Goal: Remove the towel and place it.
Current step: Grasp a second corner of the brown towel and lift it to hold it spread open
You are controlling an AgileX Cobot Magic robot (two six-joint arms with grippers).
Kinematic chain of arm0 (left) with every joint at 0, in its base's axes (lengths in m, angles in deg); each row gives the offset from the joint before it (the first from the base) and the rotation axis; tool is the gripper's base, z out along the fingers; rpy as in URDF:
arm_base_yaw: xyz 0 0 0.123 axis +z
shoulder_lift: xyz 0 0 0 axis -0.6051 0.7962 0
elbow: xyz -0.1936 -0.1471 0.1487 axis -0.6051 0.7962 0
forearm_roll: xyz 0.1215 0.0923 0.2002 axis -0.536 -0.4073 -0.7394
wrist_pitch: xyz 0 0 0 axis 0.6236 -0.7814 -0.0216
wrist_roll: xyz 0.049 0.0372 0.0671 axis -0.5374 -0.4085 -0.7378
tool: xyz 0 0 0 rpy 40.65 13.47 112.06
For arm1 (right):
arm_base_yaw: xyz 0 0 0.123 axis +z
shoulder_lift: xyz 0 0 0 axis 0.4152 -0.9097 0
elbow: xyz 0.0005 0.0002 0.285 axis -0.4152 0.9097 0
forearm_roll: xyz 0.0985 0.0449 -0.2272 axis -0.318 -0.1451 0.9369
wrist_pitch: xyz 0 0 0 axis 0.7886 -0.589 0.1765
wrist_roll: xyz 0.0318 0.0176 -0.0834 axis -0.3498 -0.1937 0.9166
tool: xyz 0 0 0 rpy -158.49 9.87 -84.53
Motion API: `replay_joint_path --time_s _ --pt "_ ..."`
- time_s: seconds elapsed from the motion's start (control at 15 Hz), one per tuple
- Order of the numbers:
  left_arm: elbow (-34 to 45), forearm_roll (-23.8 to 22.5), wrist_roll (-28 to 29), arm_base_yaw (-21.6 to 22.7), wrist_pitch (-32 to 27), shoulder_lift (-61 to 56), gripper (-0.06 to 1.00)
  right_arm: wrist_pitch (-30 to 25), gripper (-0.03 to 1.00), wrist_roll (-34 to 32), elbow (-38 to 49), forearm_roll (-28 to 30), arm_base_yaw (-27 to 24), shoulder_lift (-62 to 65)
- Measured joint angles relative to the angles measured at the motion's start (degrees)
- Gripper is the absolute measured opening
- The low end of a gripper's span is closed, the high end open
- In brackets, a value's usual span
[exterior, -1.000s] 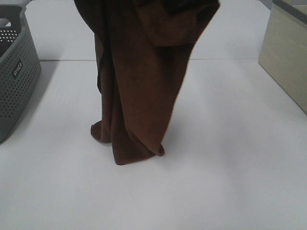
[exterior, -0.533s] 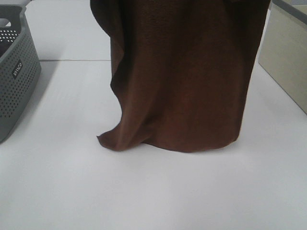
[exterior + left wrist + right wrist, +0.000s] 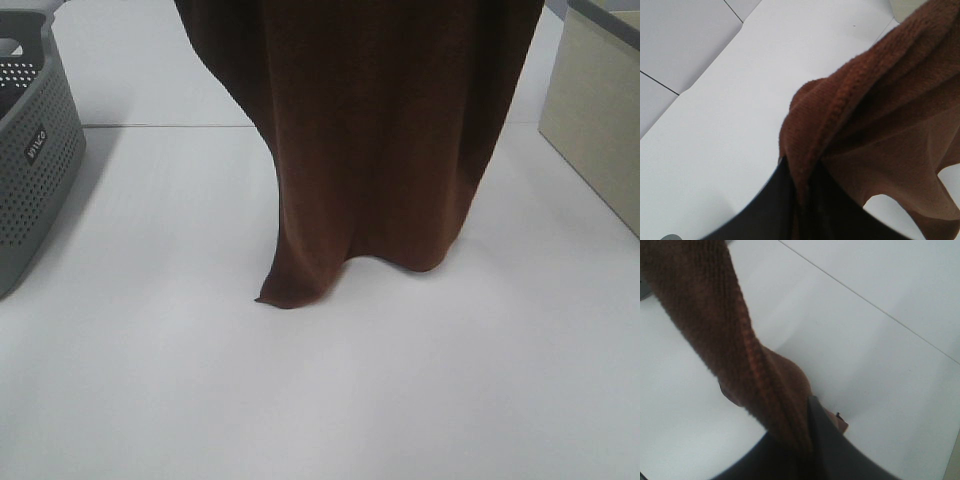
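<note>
Towel (image 3: 380, 150) hangs with long axis vertical, straight below both arms; left fingers (image 3: 782, 200) and right fingers (image 3: 822, 440) each pinch its top edge tight; bottom hem touches bench (image 3: 150, 380)

Grey basket (image 3: 35, 170), hem of towel (image 3: 300, 285) on white table (image 3: 150, 390)

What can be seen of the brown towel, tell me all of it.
The towel is a large dark brown cloth with a fuzzy terry pile and a ribbed hem. It hangs as an upright sheet in soft folds, its top out of the high view. The left tool and the right tool each pinch its edge. Its lower corner seems to touch the white table; the rest of the bottom hem looks at or just above it.
</note>
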Motion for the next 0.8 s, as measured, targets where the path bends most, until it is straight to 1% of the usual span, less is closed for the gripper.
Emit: replay_joint_path --time_s 0.2,0.33,0.4,0.47,0.53,0.6,0.73,0.8 --pt "0.00 -1.66 0.06 0.00 0.11 0.29 0.06 0.17 0.11 0.40 0.00 0.00 0.00 -0.11" --pt "0.00 -2.69 0.06 0.00 0.40 0.57 0.06 0.17 0.13 1.55 0.00 0.00 0.00 -0.17" --pt "0.00 -3.21 0.06 0.00 1.43 0.80 0.06 0.57 0.10 2.29 0.00 0.00 0.00 -0.23" --pt "0.00 -4.07 0.06 0.00 2.64 0.97 0.05 1.95 0.04 3.55 0.00 0.00 0.00 -0.34" --pt "0.00 -5.33 0.06 0.00 4.07 1.09 0.02 4.70 0.01 4.64 0.00 0.00 0.00 -0.63" --pt "0.00 -6.47 0.06 0.00 5.67 1.32 0.00 8.31 0.01 5.73 0.00 0.06 0.00 -0.86" --pt "0.00 -10.49 0.00 0.00 9.57 2.64 0.00 19.42 0.01 8.25 0.00 1.03 0.00 -1.55" --pt "0.00 -13.06 -0.06 0.29 13.18 3.67 0.00 26.30 0.01 9.17 0.00 2.64 0.00 -2.35"
